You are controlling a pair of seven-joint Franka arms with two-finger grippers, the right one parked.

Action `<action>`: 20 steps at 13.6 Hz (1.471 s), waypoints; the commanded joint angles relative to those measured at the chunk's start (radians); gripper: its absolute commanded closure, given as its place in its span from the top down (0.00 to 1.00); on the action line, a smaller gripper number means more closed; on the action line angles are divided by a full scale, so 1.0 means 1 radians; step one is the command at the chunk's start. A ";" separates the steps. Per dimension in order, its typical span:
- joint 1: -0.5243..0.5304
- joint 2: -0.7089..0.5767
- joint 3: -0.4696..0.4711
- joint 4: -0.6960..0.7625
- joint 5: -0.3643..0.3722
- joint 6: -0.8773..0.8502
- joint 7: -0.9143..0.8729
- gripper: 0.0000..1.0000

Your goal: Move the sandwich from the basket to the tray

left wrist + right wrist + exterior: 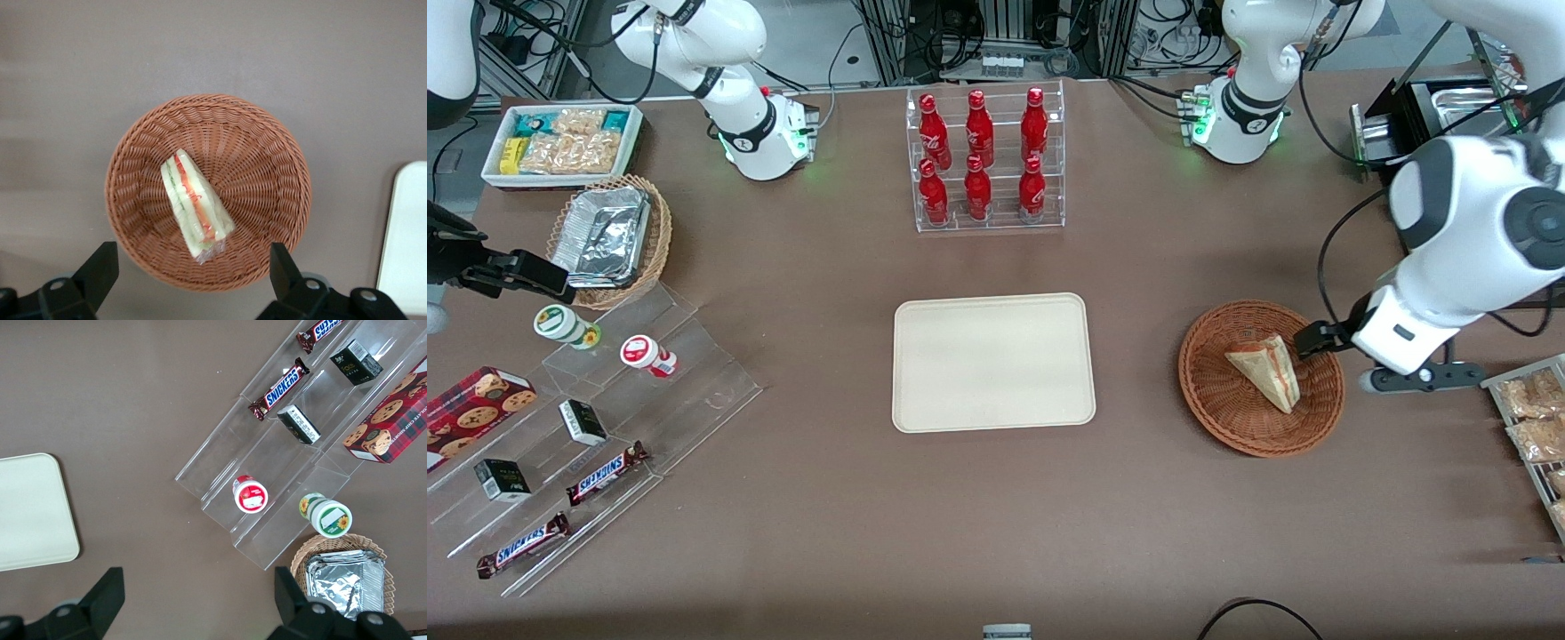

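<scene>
The sandwich, a pale bread wedge with red and green filling along its cut edge, lies in the round reddish-brown wicker basket. My left gripper hangs open above the basket's rim on the working arm's side. Its two black fingers stand wide apart, with nothing between them and clear of the sandwich. The cream tray lies bare at the table's middle, beside the basket toward the parked arm.
A clear rack of red bottles stands farther from the front camera than the tray. Packets of snacks lie at the working arm's end. Clear stepped shelves with bars and cups, and a tan basket of foil trays, lie toward the parked arm's end.
</scene>
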 commanded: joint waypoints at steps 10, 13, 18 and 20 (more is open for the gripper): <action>-0.017 -0.023 0.012 -0.337 0.019 0.397 -0.367 1.00; -0.006 -0.008 0.014 -0.364 0.019 0.423 -0.379 1.00; -0.009 0.058 0.014 -0.378 0.019 0.506 -0.437 1.00; -0.014 0.073 0.014 -0.378 0.019 0.511 -0.438 1.00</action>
